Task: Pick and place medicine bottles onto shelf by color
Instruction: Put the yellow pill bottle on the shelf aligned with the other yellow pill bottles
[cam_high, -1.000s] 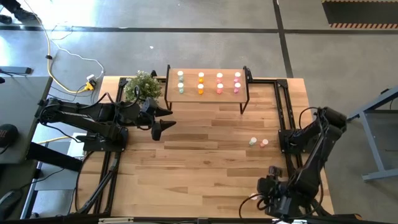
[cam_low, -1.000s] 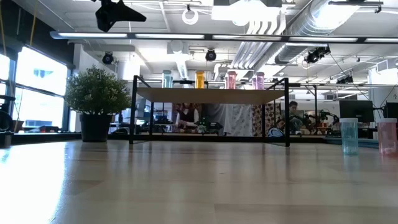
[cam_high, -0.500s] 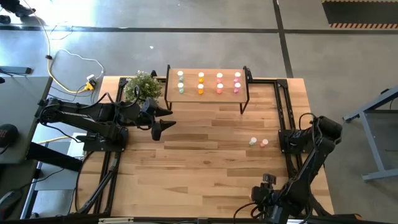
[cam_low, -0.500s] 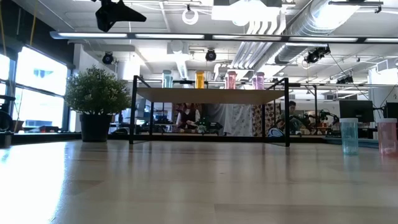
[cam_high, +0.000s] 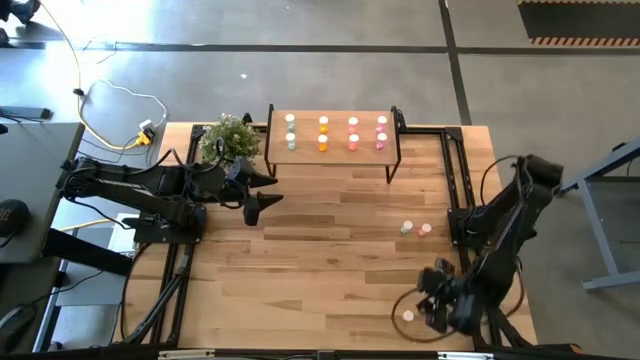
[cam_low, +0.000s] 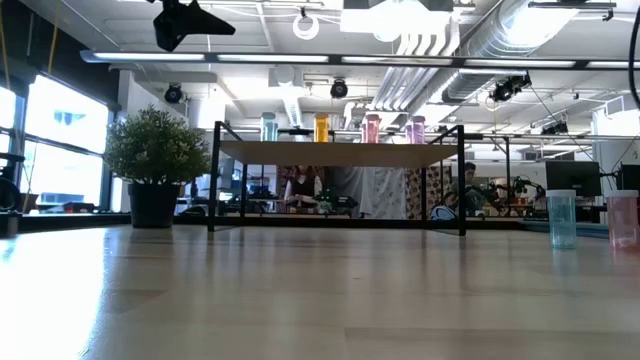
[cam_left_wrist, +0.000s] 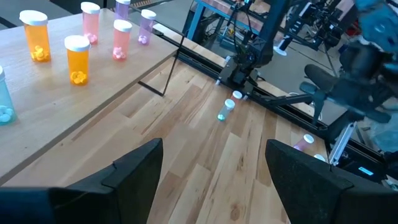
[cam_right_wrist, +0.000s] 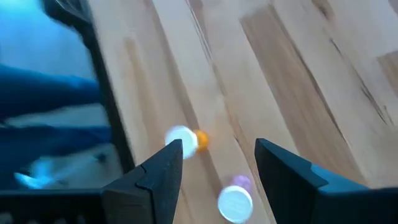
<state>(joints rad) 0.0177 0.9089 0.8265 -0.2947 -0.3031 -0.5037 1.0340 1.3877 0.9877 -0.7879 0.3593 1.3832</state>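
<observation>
The shelf (cam_high: 330, 150), a light board on black legs at the table's far side, carries several medicine bottles (cam_high: 323, 134) standing in rows by colour. A green bottle (cam_high: 406, 228) and a pink one (cam_high: 425, 229) stand on the table at the right. Near the front right corner my right gripper (cam_right_wrist: 219, 146) hangs open, pointing steeply down over an orange bottle (cam_right_wrist: 186, 140) and a purple bottle (cam_right_wrist: 235, 199); one white cap (cam_high: 408, 316) shows beside it from above. My left gripper (cam_high: 270, 190) waits open, raised over the table's left, beside the shelf.
A potted plant (cam_high: 228, 138) stands at the far left next to the shelf. Black rails (cam_high: 455, 180) run along the table's right side. Bare wood (cam_high: 330, 260) lies between the arms. In the low view people sit in the room behind the shelf (cam_low: 340, 152).
My right gripper has sunk toward the table near its front right corner and has rolled a little; the gap between its fingers is unchanged. A white bottle cap now shows beside it in the high view.
</observation>
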